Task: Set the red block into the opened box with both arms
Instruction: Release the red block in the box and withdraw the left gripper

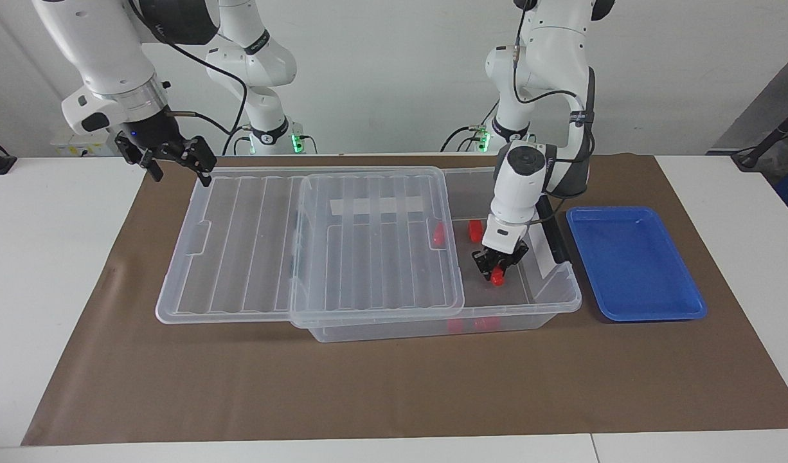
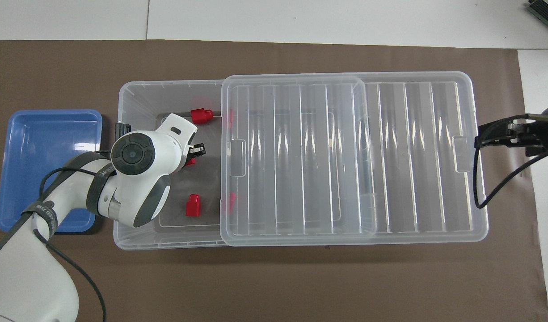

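The red block (image 1: 497, 278) is held in the left gripper (image 1: 497, 270), low inside the open end of the opened box (image 1: 548, 305), toward the left arm's end of the desk (image 1: 60, 257). The facing view shows this clearly: the black fingers (image 1: 486, 265) are closed on the block, whose red end sticks out below them, just above the box floor; whether it touches the floor I cannot tell. In the overhead view the left arm's white wrist covers most of the gripper, and only a small red part of the block (image 2: 190, 161) appears beside one black finger (image 2: 197, 149). The overhead view shows better the other red blocks in the box: one (image 2: 200, 116) farther from the robots, one (image 2: 193, 205) nearer to them, and two more seen dimly under the edge of the clear lid (image 2: 301, 156). This ribbed lid lies slid along the box toward the right arm's end, so it covers most of the box and hangs past it. A blue tray (image 1: 632, 263) lies just beside the box at the left arm's end, on the brown mat (image 1: 368, 386). The right gripper (image 1: 172, 161) waits in the air over the mat, near the lid's corner, with its fingers wide apart and holding nothing.
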